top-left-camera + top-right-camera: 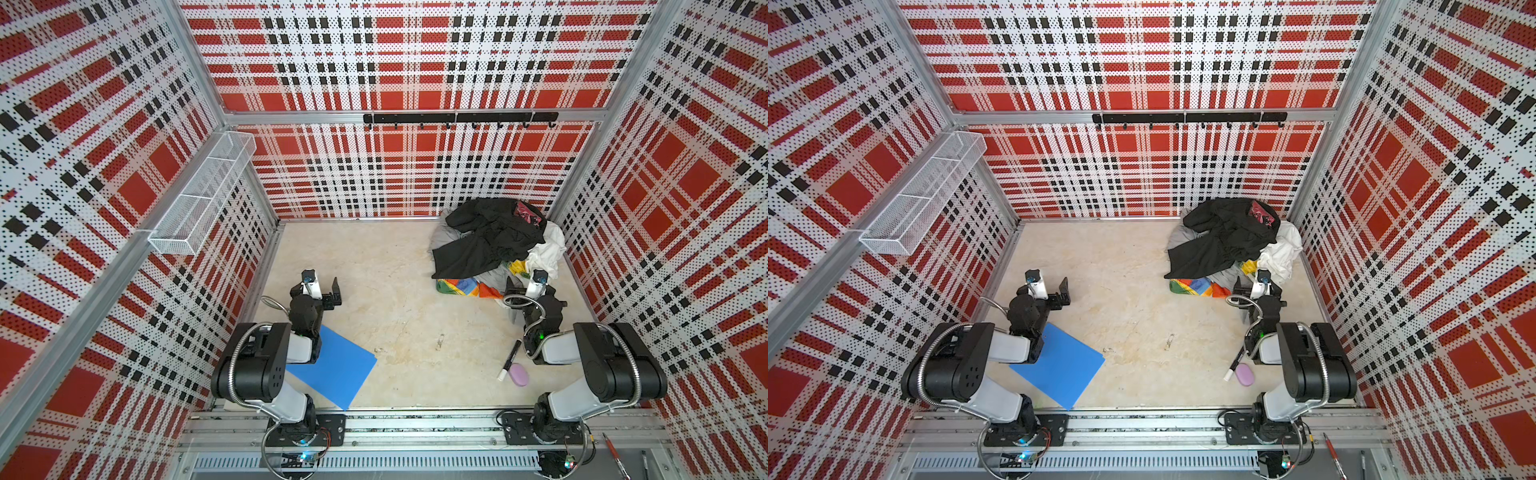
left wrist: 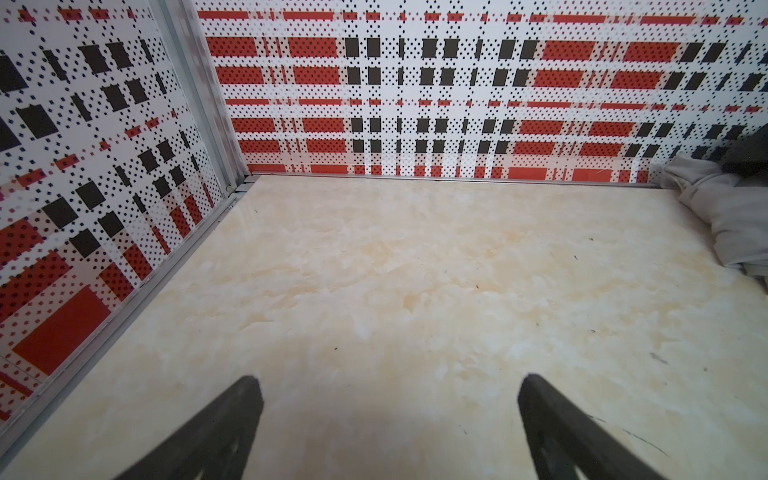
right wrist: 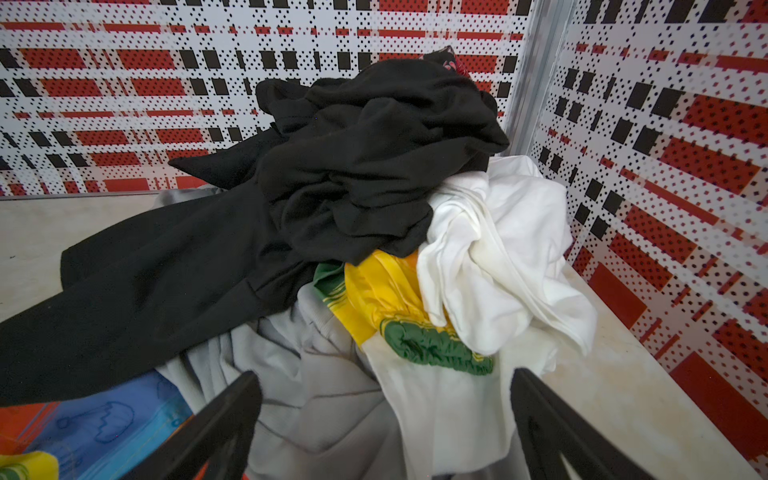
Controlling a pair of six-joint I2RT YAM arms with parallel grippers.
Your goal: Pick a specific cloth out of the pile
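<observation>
The pile (image 1: pixel 490 237) (image 1: pixel 1225 235) is a rumpled heap of black, grey and white clothes in the far right corner. The cloth (image 1: pixel 461 286) (image 1: pixel 1196 286) pokes out from under the pile's near edge in rainbow patches. In the right wrist view a yellow and green fold of the cloth (image 3: pixel 382 299) shows between the black and white garments, and a blue patch lies low at the side. My right gripper (image 1: pixel 536 286) (image 3: pixel 384 374) hangs open over the pile's near edge, above grey and white fabric, holding nothing. My left gripper (image 1: pixel 318 284) (image 2: pixel 390 378) is open over bare floor.
A blue sheet (image 1: pixel 332 365) lies by the left arm. A black marker pen (image 1: pixel 510 359) and a purple oval object (image 1: pixel 518 374) lie near the right arm. A wire basket (image 1: pixel 203 191) hangs on the left wall and a hook rail (image 1: pixel 459 118) on the back wall.
</observation>
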